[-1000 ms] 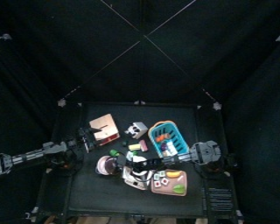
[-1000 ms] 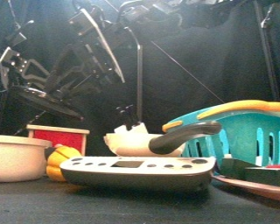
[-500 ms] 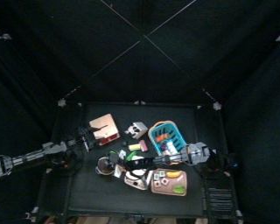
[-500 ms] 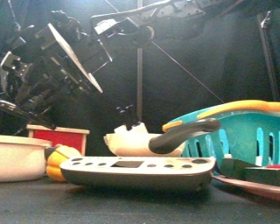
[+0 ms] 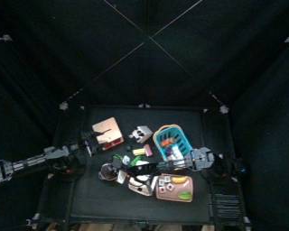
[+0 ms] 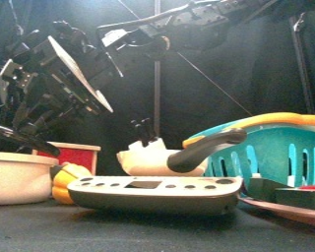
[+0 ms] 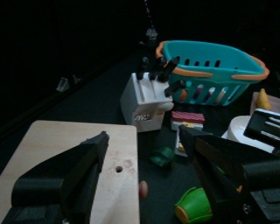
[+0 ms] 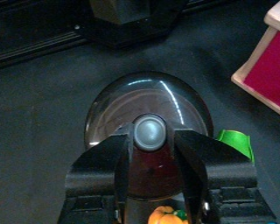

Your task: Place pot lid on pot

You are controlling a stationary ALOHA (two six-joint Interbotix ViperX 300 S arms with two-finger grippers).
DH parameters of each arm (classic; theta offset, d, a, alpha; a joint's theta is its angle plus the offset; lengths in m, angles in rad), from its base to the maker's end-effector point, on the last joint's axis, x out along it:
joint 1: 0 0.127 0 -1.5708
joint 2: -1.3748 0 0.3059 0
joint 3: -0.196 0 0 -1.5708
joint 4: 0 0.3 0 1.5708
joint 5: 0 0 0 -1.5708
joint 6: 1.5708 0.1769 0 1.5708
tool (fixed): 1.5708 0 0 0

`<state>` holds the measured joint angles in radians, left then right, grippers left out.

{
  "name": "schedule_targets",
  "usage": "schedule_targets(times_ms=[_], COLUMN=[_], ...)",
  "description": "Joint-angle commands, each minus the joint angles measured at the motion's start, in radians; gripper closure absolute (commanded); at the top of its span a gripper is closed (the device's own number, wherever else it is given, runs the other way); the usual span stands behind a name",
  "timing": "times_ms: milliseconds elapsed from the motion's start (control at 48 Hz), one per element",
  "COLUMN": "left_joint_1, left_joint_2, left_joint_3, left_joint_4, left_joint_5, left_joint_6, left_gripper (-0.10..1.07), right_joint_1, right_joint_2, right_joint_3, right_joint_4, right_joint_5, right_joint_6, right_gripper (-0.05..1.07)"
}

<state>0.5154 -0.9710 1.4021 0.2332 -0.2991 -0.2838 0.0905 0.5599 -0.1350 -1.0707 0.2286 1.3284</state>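
The pot lid (image 8: 149, 98) is dark glass with a metal rim and a round knob. My right gripper (image 8: 154, 142) is shut on that knob, one jaw on each side. In the front view the lid (image 6: 75, 74) hangs tilted in the air, just above the table's left side. The cream pot (image 6: 16, 177) stands at the front left, seen from above as a greyish round pot (image 5: 109, 170). The right arm (image 5: 205, 160) reaches in from the right. My left gripper (image 7: 149, 179) is open over a wooden box with a red front, holding nothing.
A white knife block (image 7: 149, 96) and a teal basket (image 7: 213, 66) stand beyond the box. A grey kitchen scale (image 6: 154, 192) and a tray (image 6: 285, 207) sit at the front. The box (image 6: 68, 153) stands behind the pot. Small toy foods lie around.
The lid has come down and to the left in the front view, carried by the right arm, which moved in from the right toward the table's middle. The left arm stayed put.
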Motion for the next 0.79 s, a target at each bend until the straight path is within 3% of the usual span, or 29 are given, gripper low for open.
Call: schedule_targets(times_ms=[0,771], left_joint_1=[-0.002,-0.002], left_joint_2=[0.002,0.003], left_joint_3=[-0.012,-0.011], left_joint_4=[0.0,0.0], left_joint_5=[-0.003,0.005], left_joint_6=[0.002,0.002], left_gripper=[-0.01,-0.01], right_joint_1=[-0.005,-0.011], right_joint_2=[-0.028,0.002], right_joint_3=[-0.029,-0.057], right_joint_4=[0.0,0.002], right_joint_5=[-0.005,-0.005], right_joint_6=[0.0,0.0], right_gripper=[0.44,0.44])
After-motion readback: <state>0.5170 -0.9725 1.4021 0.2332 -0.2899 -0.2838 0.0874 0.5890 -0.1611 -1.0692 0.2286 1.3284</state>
